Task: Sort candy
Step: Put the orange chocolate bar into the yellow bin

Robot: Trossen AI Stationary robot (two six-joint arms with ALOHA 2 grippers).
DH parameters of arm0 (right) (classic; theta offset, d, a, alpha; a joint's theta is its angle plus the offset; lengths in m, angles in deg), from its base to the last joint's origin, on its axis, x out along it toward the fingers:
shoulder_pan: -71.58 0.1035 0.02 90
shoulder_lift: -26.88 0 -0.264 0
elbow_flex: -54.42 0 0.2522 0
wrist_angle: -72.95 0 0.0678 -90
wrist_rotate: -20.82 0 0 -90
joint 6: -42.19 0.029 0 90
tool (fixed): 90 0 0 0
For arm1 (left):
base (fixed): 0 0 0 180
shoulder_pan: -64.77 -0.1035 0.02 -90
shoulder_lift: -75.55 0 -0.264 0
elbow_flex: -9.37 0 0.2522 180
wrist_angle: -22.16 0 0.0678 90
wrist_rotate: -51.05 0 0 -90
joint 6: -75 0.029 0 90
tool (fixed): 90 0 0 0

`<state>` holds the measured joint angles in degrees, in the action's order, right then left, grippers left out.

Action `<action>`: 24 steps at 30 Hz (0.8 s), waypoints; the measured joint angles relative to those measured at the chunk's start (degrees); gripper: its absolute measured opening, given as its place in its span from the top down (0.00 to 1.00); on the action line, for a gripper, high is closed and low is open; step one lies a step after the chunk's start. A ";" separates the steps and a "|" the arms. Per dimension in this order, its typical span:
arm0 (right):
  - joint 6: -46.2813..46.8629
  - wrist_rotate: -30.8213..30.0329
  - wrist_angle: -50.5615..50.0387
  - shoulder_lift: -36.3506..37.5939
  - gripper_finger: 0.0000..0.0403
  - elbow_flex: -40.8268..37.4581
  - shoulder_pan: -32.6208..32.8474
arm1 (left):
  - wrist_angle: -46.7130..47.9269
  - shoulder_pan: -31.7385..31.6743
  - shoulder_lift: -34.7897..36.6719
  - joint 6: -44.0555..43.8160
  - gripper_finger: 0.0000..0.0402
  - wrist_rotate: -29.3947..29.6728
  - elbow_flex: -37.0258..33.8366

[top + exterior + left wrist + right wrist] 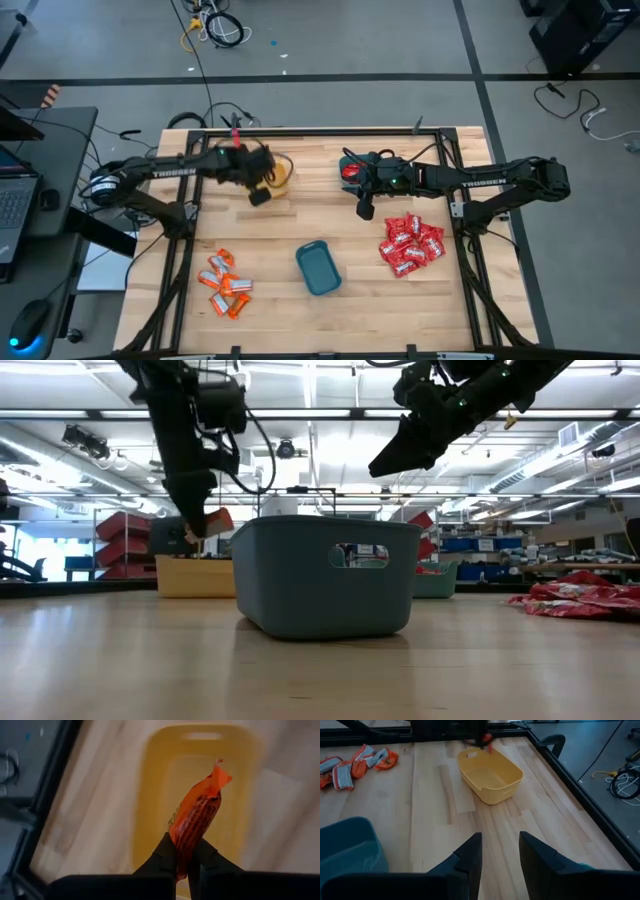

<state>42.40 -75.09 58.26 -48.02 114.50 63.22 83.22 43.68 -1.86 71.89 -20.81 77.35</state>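
In the upper middle of the high view the left gripper (pixel 262 190) hangs over the yellow bin (pixel 283 172); its jaws are pinched tight on one orange-and-white packet (pixel 196 815), gripped at one crimped end so the rest stands free past the fingertips (pixel 167 851) above the bin's hollow. The packet looks light and soft: thin crinkly film around a small filling, likely slick, so a hold on the flat sealed end or across the narrow middle seems safest, and little squeeze should be needed. More orange-and-white packets (pixel 225 285) lie in a loose cluster at the lower left of the high view; the heap of red packets (pixel 411 245) sits at the right, beside the teal bin (pixel 318 268) in the lower middle. Overlapping wrappers in those heaps may slide or lift together. The right gripper (pixel 364 209) waits in the upper right of centre, jaws partly apart and holding nothing
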 joint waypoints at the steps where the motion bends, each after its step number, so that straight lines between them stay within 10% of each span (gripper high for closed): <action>1: 0.00 0.00 0.02 0.00 0.71 0.00 0.00 | -0.07 -2.08 -0.09 0.84 0.97 -0.91 0.00; 24: -0.39 0.00 0.00 0.00 0.71 0.00 0.00 | -0.92 -6.40 -13.18 6.16 0.89 -11.92 -0.11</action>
<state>42.01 -75.09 58.26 -48.02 114.50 63.22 82.29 37.28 -15.04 78.05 -32.73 77.24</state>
